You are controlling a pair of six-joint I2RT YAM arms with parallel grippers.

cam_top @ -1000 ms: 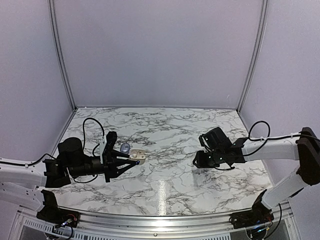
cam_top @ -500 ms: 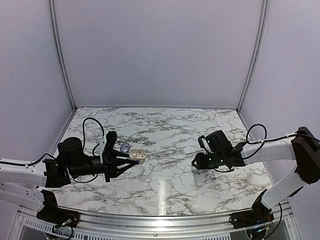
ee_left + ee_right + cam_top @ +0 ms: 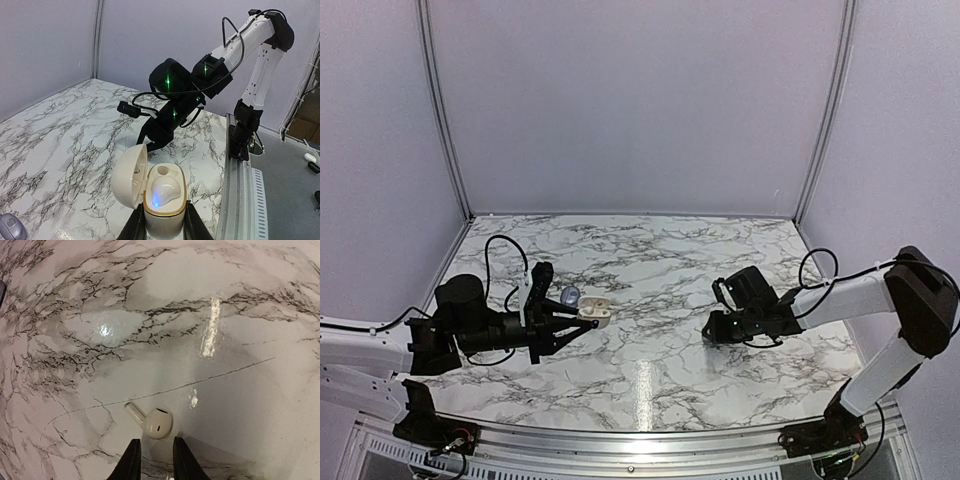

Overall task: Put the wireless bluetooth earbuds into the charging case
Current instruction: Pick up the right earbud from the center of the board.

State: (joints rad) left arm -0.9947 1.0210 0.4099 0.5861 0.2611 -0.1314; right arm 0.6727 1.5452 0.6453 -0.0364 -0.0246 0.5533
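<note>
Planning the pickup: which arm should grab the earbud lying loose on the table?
Right. The right gripper hangs open just short of the earbud; the left gripper is shut on the charging case.

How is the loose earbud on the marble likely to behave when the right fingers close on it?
The earbud looks small and glossy, with a rounded head, so it may slip out from between the right fingers. The marble table shines too, so a nudge would probably make it slide or pivot about its thin stem. It likely weighs almost nothing.
</note>
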